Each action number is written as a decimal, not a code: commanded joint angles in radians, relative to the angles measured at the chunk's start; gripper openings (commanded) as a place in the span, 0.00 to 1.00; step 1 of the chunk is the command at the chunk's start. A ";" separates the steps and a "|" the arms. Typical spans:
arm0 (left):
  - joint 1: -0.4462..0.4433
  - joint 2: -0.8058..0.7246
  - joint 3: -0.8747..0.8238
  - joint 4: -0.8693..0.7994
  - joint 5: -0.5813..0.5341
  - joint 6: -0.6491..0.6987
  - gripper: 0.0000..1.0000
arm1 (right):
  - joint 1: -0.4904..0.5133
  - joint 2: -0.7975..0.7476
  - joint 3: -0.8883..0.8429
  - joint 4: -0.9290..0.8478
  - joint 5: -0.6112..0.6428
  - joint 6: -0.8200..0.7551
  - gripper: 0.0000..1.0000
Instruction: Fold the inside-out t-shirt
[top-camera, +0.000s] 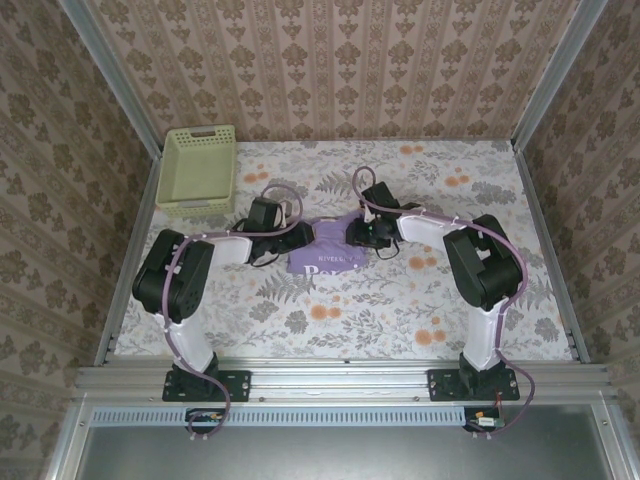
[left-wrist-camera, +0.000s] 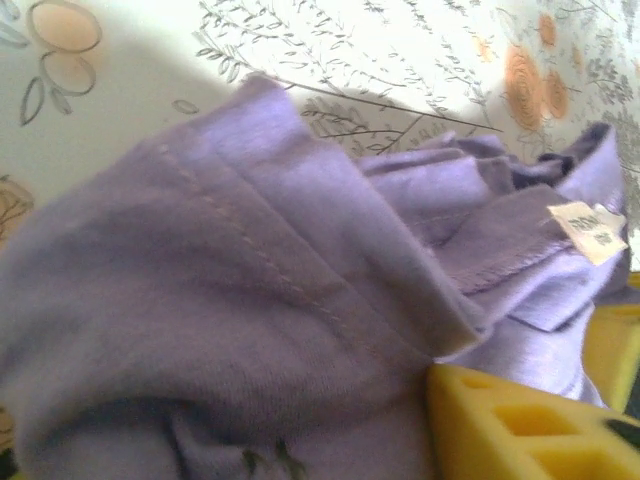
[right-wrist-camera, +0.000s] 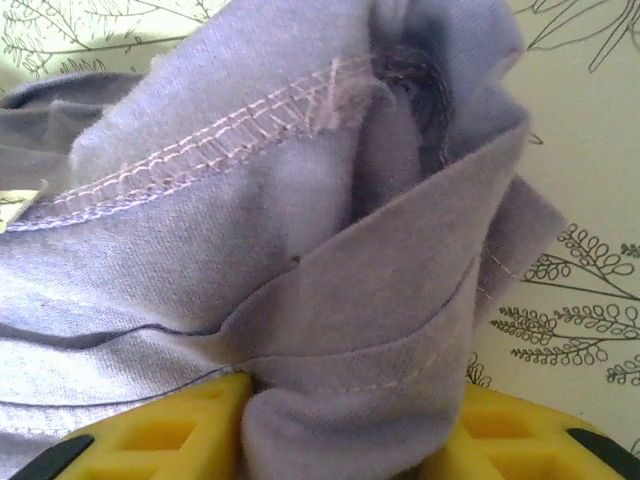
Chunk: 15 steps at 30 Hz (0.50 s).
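From above there are two arms, two tools, one t-shirt and one basket. The left tool (top-camera: 303, 238) and the right tool (top-camera: 363, 234) face each other. Each meets one end of the inside-out t-shirt (top-camera: 325, 262), which lies bunched on the worktop (top-camera: 400, 310) between them and spills toward the arm bases. The pale green basket (top-camera: 197, 204) sits beyond and to the left of the left tool, apart from the t-shirt, in the far corner by the frame rail. Its mesh floor shows from wall to wall. Open worktop lies nearer than both tools, and also beyond the right tool up to the far wall.

On the left wrist, purple cloth is heaped just ahead of the left tool, with one stitched hem and one white tag (left-wrist-camera: 588, 231) to the right. Cloth lies between its two yellow fingers (left-wrist-camera: 500, 425); I cannot tell whether it is clamped. Bare worktop shows past the heap.

On the right wrist, a thick fold of the t-shirt is wedged between two yellow fingers (right-wrist-camera: 150, 440) and touches both, so the right tool grips it. One overlocked seam (right-wrist-camera: 200, 145) runs beyond the fold, with bare worktop to the right.
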 joint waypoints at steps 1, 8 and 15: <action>-0.003 -0.015 -0.008 0.046 0.045 -0.003 0.44 | -0.015 0.012 -0.017 0.024 -0.007 0.017 0.42; -0.003 -0.096 -0.044 0.069 0.042 -0.009 0.23 | -0.029 -0.015 -0.044 0.032 -0.003 0.013 0.42; -0.003 -0.158 -0.051 0.051 0.037 0.002 0.06 | -0.037 -0.036 -0.065 0.042 -0.004 0.011 0.47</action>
